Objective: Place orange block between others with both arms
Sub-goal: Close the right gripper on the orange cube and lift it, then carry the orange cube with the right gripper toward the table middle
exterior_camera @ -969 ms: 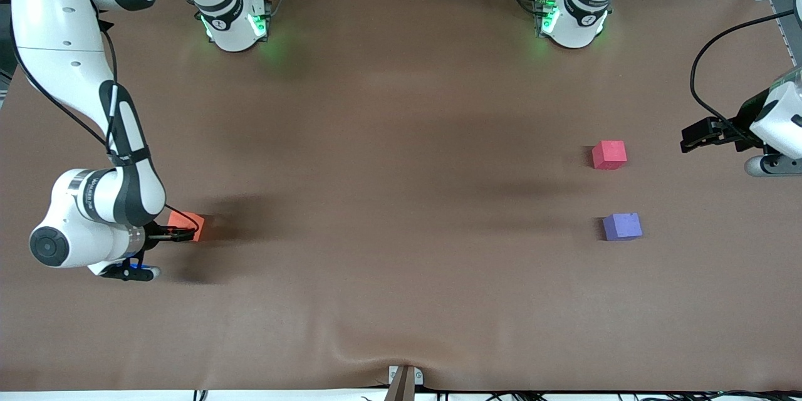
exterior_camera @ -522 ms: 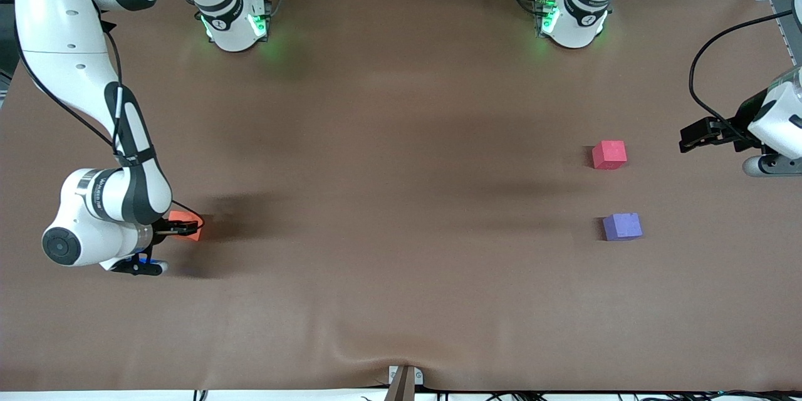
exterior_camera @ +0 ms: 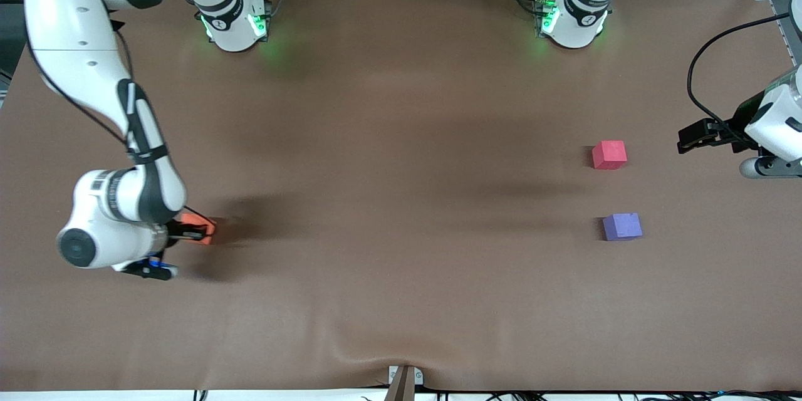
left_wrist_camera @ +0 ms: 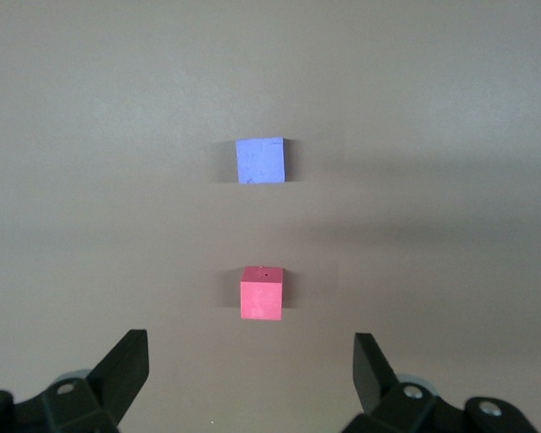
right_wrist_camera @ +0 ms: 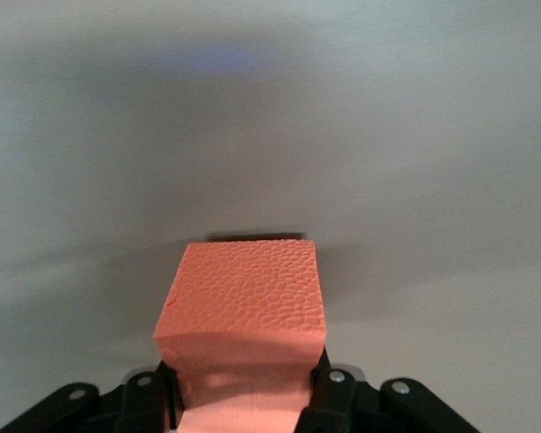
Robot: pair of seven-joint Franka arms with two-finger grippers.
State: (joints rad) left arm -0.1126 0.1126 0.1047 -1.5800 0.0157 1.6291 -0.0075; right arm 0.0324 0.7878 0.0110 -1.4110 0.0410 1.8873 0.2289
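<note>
Brown tabletop (exterior_camera: 401, 138). My right gripper (exterior_camera: 199, 232), lower left of frame, has jaws clamped on the small orange foam cube (exterior_camera: 202, 226). Left gripper (exterior_camera: 689, 136) waits, jaws wide. I am already carrying the cube sideways.

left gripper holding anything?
No: the left gripper is open and empty, with the pinkish-red cube and bluish-purple cube lying apart from it.
</note>
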